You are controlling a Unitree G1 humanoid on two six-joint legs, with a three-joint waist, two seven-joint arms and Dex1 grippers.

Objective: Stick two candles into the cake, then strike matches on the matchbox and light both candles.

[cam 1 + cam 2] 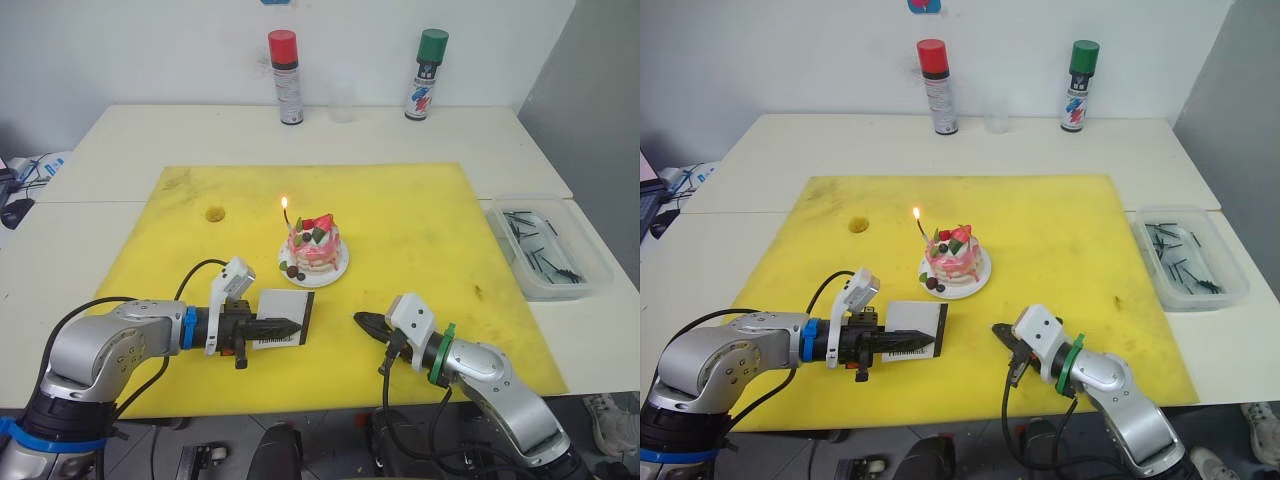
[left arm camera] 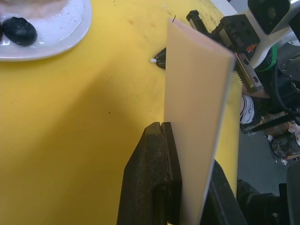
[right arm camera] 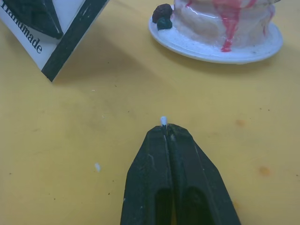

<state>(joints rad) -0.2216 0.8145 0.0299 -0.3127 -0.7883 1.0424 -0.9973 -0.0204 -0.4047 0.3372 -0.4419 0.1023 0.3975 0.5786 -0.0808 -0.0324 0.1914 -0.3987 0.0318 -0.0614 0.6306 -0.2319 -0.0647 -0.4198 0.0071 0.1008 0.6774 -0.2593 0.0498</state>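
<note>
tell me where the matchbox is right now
The matchbox is clamped upright in the left gripper, on the robot's left over the yellow mat, just in front of the cake.

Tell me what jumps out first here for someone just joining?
A lit candle burns in the pink cake at the middle of the yellow mat. In front of it, the left gripper holds the matchbox on edge, facing the right gripper, shut on a white-tipped match.

The pink-and-white cake sits on its small white plate mid-mat, with 1 thin candle standing upright in it, lit. The white matchbox with its black edge strip is held on edge, just near the cake.
</note>
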